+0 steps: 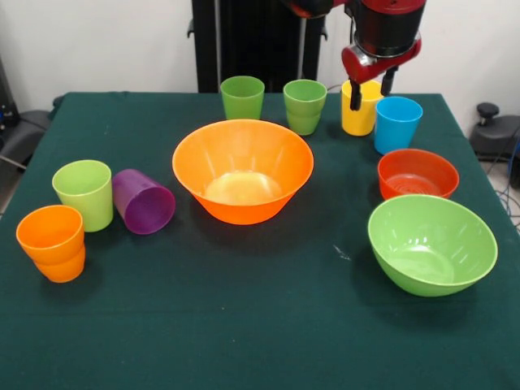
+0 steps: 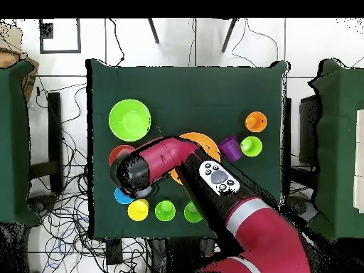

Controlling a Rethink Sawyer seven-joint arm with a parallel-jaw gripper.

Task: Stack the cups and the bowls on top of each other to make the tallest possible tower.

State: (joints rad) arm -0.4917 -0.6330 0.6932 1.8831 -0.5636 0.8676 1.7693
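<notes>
My gripper point(image 1: 372, 89) hangs at the table's far right in the front view. It is open, with both fingers in the air by the yellow cup point(image 1: 361, 110). The blue cup point(image 1: 397, 123) stands just beside it. The small red-orange bowl point(image 1: 418, 173) and the lime-green bowl point(image 1: 431, 242) sit nearer the camera on the right. The large orange bowl point(image 1: 242, 169) is in the middle. Two darker green cups point(image 1: 242, 97) point(image 1: 305, 106) stand behind it. At the left are the lime cup point(image 1: 84, 193), the purple cup point(image 1: 144, 201) on its side, and the orange cup point(image 1: 53, 242).
In the overhead view the arm point(image 2: 178, 160) reaches across the orange bowl point(image 2: 206, 140), and its wrist hides the gripper. The yellow cup point(image 2: 138, 209) and blue cup point(image 2: 122, 196) sit near the table edge by the robot. Other dark tables stand on both sides.
</notes>
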